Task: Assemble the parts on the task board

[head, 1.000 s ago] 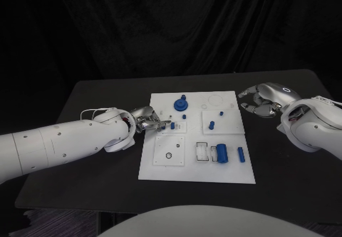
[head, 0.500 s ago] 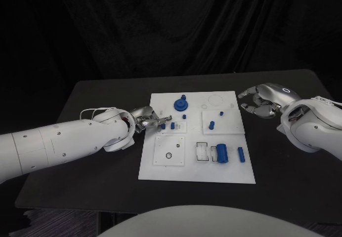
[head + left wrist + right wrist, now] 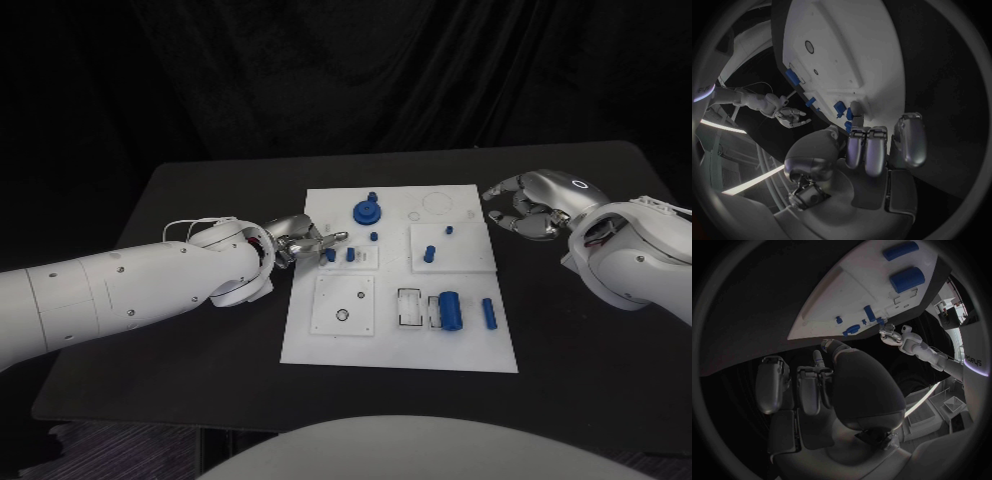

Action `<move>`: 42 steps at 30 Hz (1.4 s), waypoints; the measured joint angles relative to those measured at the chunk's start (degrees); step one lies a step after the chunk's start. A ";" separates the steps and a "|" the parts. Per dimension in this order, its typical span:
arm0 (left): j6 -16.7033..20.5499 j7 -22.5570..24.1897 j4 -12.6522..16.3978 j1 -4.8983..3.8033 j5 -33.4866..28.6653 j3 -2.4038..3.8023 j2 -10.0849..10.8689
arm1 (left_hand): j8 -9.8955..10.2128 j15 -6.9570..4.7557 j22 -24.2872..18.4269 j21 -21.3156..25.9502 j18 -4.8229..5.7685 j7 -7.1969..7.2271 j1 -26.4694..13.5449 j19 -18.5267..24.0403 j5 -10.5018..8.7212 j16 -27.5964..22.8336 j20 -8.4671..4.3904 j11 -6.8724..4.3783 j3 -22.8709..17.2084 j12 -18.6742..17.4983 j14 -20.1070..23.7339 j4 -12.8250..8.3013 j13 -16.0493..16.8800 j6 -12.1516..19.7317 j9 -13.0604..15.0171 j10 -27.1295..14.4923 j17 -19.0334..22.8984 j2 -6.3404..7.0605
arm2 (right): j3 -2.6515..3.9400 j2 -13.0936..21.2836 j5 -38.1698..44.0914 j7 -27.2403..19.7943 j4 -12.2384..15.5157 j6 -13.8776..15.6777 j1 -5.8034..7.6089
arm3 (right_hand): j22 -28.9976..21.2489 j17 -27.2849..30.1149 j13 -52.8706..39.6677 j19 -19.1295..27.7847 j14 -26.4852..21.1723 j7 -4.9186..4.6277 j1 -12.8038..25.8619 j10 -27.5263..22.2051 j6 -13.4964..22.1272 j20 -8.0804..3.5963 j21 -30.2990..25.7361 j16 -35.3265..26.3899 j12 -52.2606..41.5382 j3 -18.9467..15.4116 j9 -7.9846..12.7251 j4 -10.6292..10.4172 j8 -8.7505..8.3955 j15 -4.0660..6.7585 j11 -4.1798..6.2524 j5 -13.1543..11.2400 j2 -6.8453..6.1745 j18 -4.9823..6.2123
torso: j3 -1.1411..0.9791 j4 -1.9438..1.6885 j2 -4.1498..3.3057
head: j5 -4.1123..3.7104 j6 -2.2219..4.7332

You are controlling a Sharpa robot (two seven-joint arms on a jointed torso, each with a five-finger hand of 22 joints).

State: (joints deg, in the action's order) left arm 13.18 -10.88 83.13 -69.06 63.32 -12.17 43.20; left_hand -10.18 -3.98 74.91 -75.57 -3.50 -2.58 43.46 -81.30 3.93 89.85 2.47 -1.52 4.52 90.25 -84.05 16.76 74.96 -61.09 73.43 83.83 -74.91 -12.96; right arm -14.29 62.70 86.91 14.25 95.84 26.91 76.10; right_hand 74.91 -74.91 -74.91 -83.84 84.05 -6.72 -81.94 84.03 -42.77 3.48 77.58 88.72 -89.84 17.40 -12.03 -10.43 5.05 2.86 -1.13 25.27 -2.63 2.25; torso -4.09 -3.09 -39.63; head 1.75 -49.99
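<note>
The white task board (image 3: 404, 345) lies mid-table. On it are a blue round part (image 3: 365, 211), several small blue pegs such as two at the left (image 3: 329, 255) and one pair to the right (image 3: 428, 254), a blue cylinder (image 3: 449, 310) and a blue bar (image 3: 488, 312). My left hand (image 3: 299, 240) hovers at the board's left edge, just beside the left pegs (image 3: 839, 106), fingers (image 3: 873, 147) closed and holding nothing. My right hand (image 3: 525, 208) stays off the board's right edge, fingers (image 3: 811, 385) curled in, nothing in it.
Bare black table (image 3: 188, 330) surrounds the board on all sides. A recessed square with a small ring (image 3: 342, 314) and slots (image 3: 411, 308) occupy the board's near part. Dark curtain stands behind the table.
My left hand's fingers have barely moved and are still right by the left pegs. The right hand has stayed put.
</note>
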 measured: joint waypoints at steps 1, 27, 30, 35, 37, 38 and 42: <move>0.05 0.06 -0.03 0.01 0.00 -0.01 -0.01 | -0.37 0.00 0.00 0.00 0.00 0.00 0.37 0.00 0.25 0.00 0.00 0.00 0.54 0.00 0.00 0.01 0.00 0.00 0.60 0.00 0.00 -0.37 | 0.00 0.00 0.00 0.01 0.00 -0.03 -0.01 | 0.00 0.00 0.00 0.00 0.00 0.00 0.00 0.00 0.00 0.00 0.00 0.00 0.00 0.00 0.00 0.00 0.00 0.00 0.00 0.00 0.00 0.00 | 0.00 0.00 -0.01 | 0.00 0.00; 3.31 1.61 -0.16 0.04 0.02 -0.03 -0.38 | -13.56 0.00 0.00 -1.54 -0.01 0.74 5.93 -1.06 4.83 0.00 -0.20 0.00 6.37 0.00 0.00 0.06 0.00 1.72 1.52 0.00 0.00 -3.60 | 0.00 0.12 0.00 0.17 0.10 -0.46 -0.05 | 0.00 0.00 -0.04 0.00 0.00 0.00 0.00 0.00 0.00 0.00 0.00 0.00 0.00 0.00 0.03 0.00 0.00 0.00 0.00 0.21 0.00 0.00 | 0.01 -0.02 -0.01 | -0.04 0.00; 3.64 1.90 -0.13 0.04 0.02 -0.03 -0.38 | -14.71 0.00 0.00 -1.54 -0.01 0.73 6.68 -1.06 5.74 0.00 -0.20 0.00 6.37 0.00 0.00 0.06 0.00 1.72 1.51 0.00 0.00 -3.74 | 0.00 0.12 0.00 0.19 0.10 -0.49 -0.06 | 0.00 0.00 -0.04 0.00 0.00 0.00 0.00 0.00 0.00 0.00 0.00 0.00 0.00 0.00 0.06 0.00 0.00 0.00 0.00 0.21 0.00 0.00 | 0.01 -0.02 -0.01 | -0.04 0.00; 3.76 2.08 -0.11 0.04 0.02 -0.03 -0.37 | -16.11 0.00 0.00 -1.77 -0.01 0.94 7.19 -1.07 6.83 0.00 -0.22 0.00 6.37 0.00 0.00 0.06 0.00 1.93 1.51 0.00 0.00 -3.82 | 0.00 0.12 0.00 0.21 0.09 -0.54 -0.07 | 0.00 0.00 -0.03 0.00 0.00 0.00 0.00 0.00 0.00 0.00 0.00 0.00 0.00 0.00 0.06 0.00 0.00 0.00 0.00 0.21 0.00 0.00 | 0.01 -0.01 0.00 | -0.03 0.00; 3.76 2.08 -0.11 0.04 0.02 -0.03 -0.31 | -16.76 0.00 0.00 -1.77 -0.01 0.94 7.37 -1.25 7.24 0.00 -0.39 -0.12 6.37 0.00 0.00 0.06 0.00 1.93 1.51 0.13 0.00 -3.63 | 0.00 0.12 0.00 0.22 0.08 -0.57 -0.07 | 0.00 0.00 -0.03 0.00 0.00 0.00 0.00 0.00 0.00 0.00 0.00 0.00 0.00 0.03 0.06 0.03 0.00 0.00 0.00 0.21 0.00 0.00 | 0.01 -0.01 0.00 | -0.01 0.00; 3.75 2.06 -0.11 0.04 0.02 -0.03 -0.27 | -17.06 0.00 0.00 -1.77 -0.01 0.94 7.42 -1.25 7.38 0.00 -0.40 -0.21 6.37 0.00 0.00 0.06 0.00 1.93 1.51 0.21 0.00 -3.59 | 0.00 0.12 0.00 0.23 0.07 -0.59 -0.08 | 0.00 0.00 -0.03 0.00 0.00 0.00 0.00 0.00 0.00 0.00 0.00 0.00 0.00 0.15 0.06 0.16 0.00 0.00 0.00 0.21 0.00 0.00 | 0.01 0.00 0.00 | 0.03 0.00; 3.66 1.82 -0.13 0.04 0.02 -0.03 -0.15 | -18.45 0.00 0.00 -1.77 -0.01 1.15 8.37 -1.25 9.49 0.00 -0.40 -0.21 6.37 0.00 0.00 0.06 0.00 2.13 1.51 0.21 0.00 -3.63 | 0.00 0.12 0.00 0.25 0.06 -0.71 -0.11 | 0.00 0.00 -0.03 0.00 0.00 -0.20 0.01 0.00 -0.20 0.00 0.00 0.00 0.00 0.15 0.06 0.16 0.00 0.00 0.00 0.21 0.01 0.00 | 0.01 0.01 0.01 | 0.14 0.00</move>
State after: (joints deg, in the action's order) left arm 16.84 -9.06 83.00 -69.02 63.35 -12.19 43.05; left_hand -28.63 -3.99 74.91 -77.34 -3.51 -1.43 51.83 -82.54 13.42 89.85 2.08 -1.73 10.89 90.25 -84.05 16.82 74.96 -58.95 74.94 84.05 -74.91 -16.58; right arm -14.29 62.83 86.90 14.50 95.90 26.21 75.98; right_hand 74.90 -74.91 -74.93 -83.84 84.05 -6.92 -81.92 84.03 -42.97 3.48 77.58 88.72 -89.84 17.55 -11.97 -10.27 5.05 2.86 -1.13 25.48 -2.62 2.25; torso -4.08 -3.08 -39.62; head 1.88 -49.99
